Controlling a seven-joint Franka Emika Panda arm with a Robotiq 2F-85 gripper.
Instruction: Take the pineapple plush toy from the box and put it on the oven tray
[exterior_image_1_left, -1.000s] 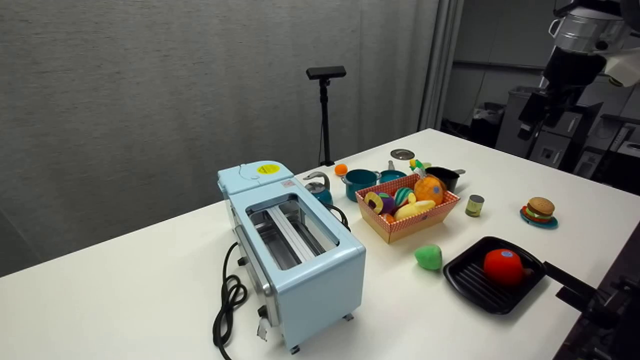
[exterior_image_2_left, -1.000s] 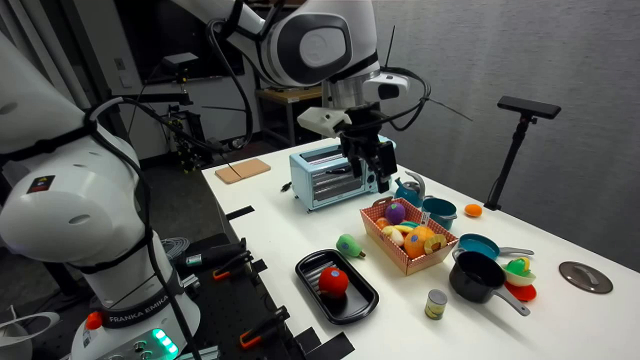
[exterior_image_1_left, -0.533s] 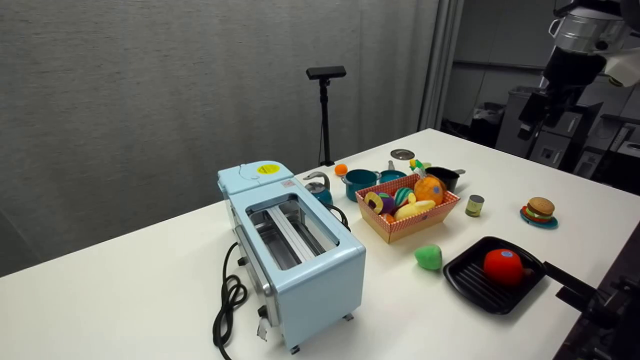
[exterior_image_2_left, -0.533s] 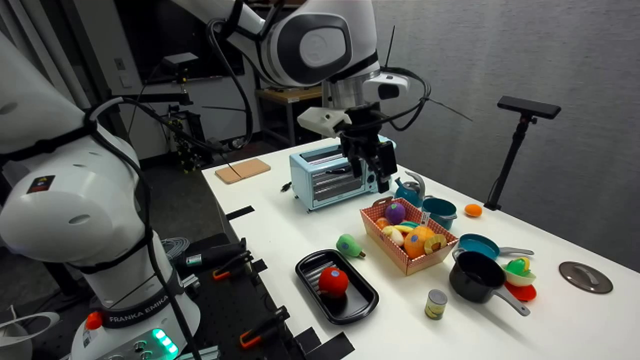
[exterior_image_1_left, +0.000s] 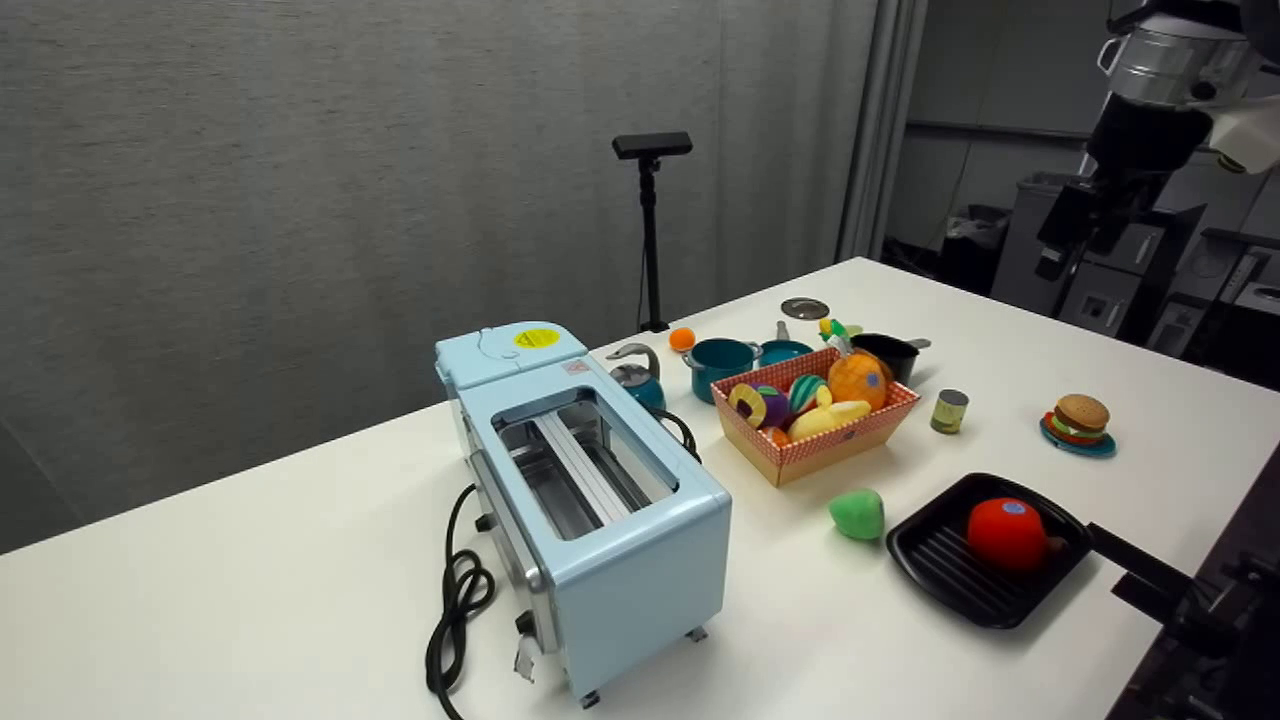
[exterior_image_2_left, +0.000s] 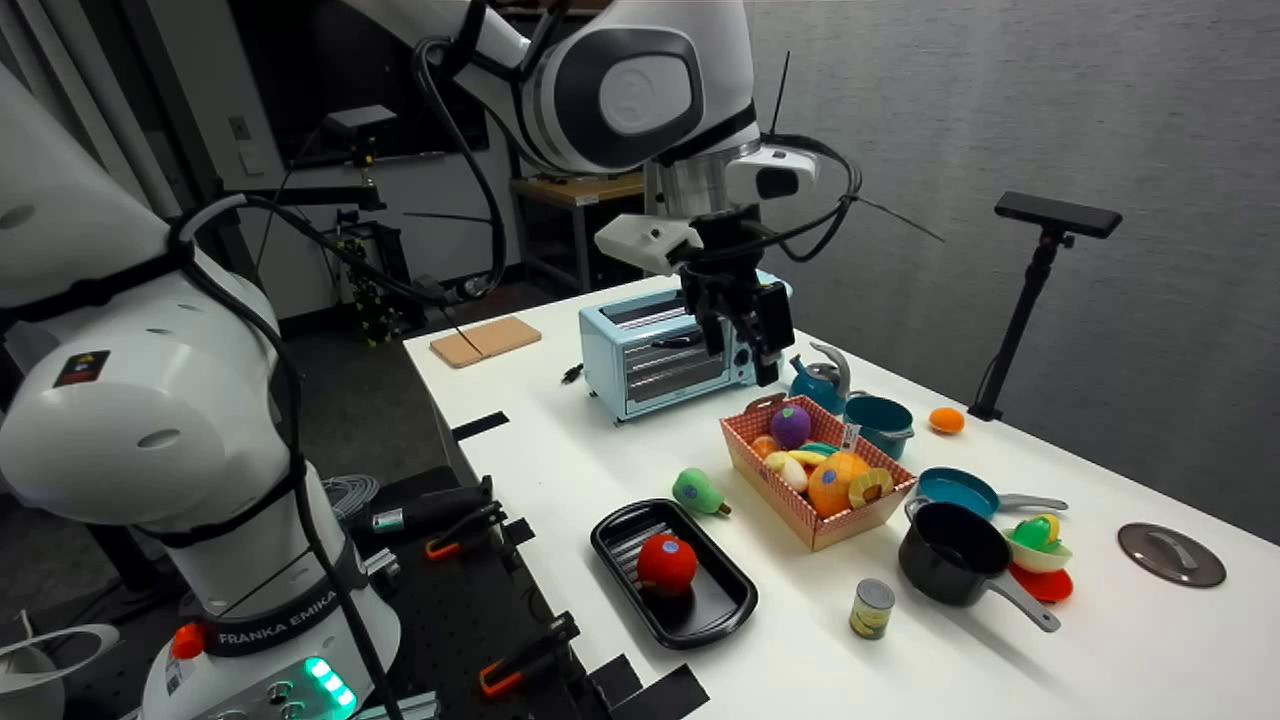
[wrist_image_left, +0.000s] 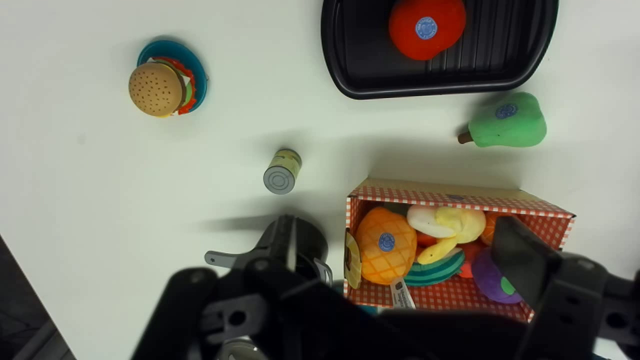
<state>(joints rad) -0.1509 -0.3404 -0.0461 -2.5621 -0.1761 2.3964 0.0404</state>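
Nestling in the box (exterior_image_1_left: 845, 450), the pineapple plush toy (wrist_image_left: 382, 262) looks orange and cross-hatched, with a round blue label (wrist_image_left: 386, 242). The gripper (exterior_image_2_left: 741, 357) hangs, fingers (wrist_image_left: 524, 255) apart; all looks as it did a second ago.

The pineapple (wrist_image_left: 384, 260) is latticed orange, the box (wrist_image_left: 440, 297) red-checked inside

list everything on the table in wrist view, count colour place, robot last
box: 1, red-checked, on table
pineapple: 1, orange, in box
other toys: several, mixed, in box
tray: 1, black, on table
round toy: 1, red, in tray
pear: 1, green, by tray
plate: 1, teal, on table
burger: 1, brown, on plate
can: 1, yellow-grey, on table
saucepan: 1, black, on table
cropped things: some, grey and teal, bottom
hand: 1, black, above table
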